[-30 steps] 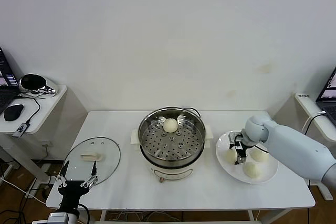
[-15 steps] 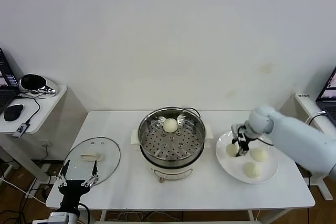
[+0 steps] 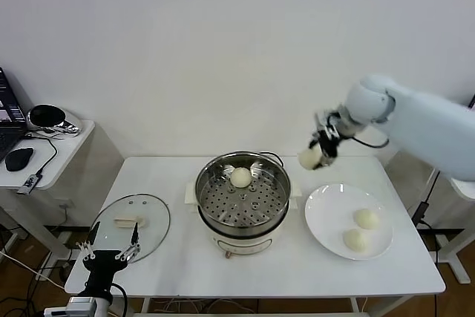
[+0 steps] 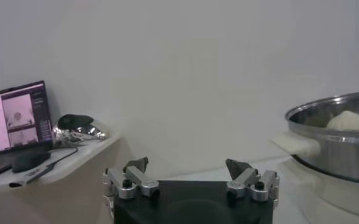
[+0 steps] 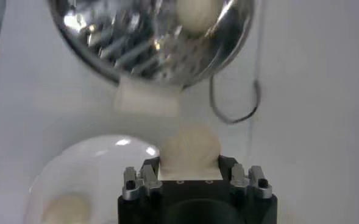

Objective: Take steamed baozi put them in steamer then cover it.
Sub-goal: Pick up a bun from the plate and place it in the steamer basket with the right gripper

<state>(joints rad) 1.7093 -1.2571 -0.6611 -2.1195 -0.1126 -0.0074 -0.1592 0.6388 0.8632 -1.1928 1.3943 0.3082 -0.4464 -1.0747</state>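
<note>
Head view, nearest first: the left claw is parked at the bench's front left corner, fingers spread and holding nothing, just in front of the cover, which lies flat by the left edge. The left wrist view shows the same spread fingers, with the steamer's wall off to one side.

The plate near the right edge now carries two baozi, one behind the other. A second ago it held three, with the right claw down among them; half a second ago the claw was closing on the bun nearest the steamer. That bun is now off the plate, pinched in the right claw and carried high over the gap between plate and steamer, toward the back edge. The right wrist view confirms the grip: the bun sits between the fingers, with the steamer ahead and the plate below and behind.

The steamer stands mid-bench with one baozi already on its tray near the back rim.

My read: the second bun is in transit, so the task is just short of halfway on loading. Two buns remain, then the cover, which the idle left claw looks well placed to take
</note>
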